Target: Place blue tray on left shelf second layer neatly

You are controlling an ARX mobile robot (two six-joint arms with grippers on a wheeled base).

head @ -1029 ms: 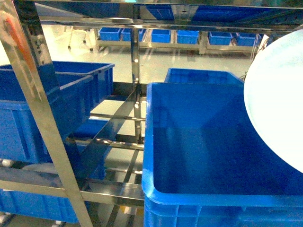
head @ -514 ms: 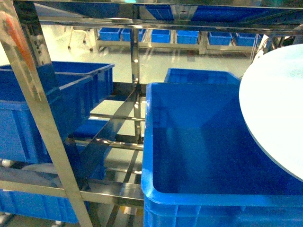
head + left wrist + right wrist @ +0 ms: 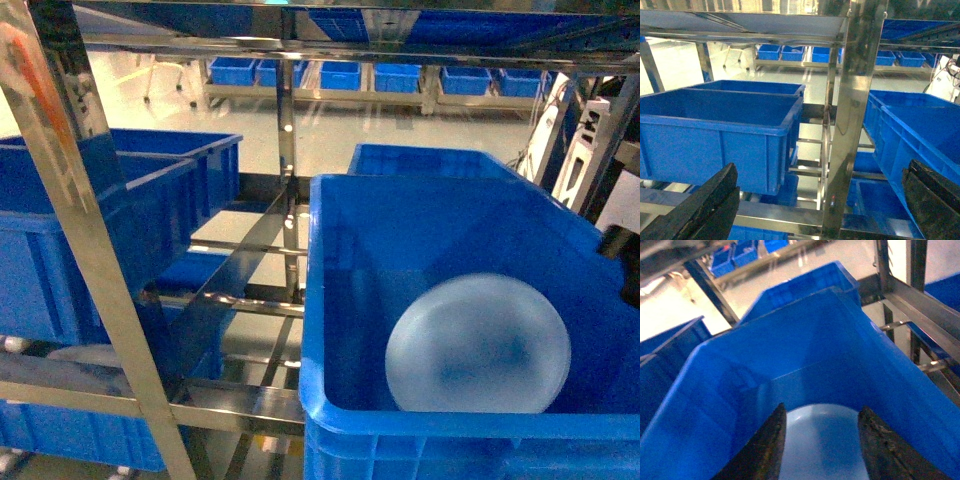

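Note:
The pale blue tray (image 3: 478, 345) lies blurred inside the big dark-blue crate (image 3: 312, 300), near its front wall. In the right wrist view the tray (image 3: 822, 440) shows low down between the two dark fingers of my right gripper (image 3: 822, 409), which is open above the crate (image 3: 805, 350) and not touching the tray. My left gripper (image 3: 822, 170) is wide open with nothing in it, facing an upright (image 3: 852, 125) of the steel left shelf (image 3: 80, 240). Neither gripper shows clearly in the head view.
Two more dark-blue crates (image 3: 150, 200) sit on the shelf at the left, and another (image 3: 420, 160) stands behind the big crate. Bare steel rails (image 3: 240, 300) run between them. A far rack holds a row of small blue crates (image 3: 340, 75).
The tray was held high at the right of the head view, close to the camera. It has been let go and now lies in the crate, blurred.

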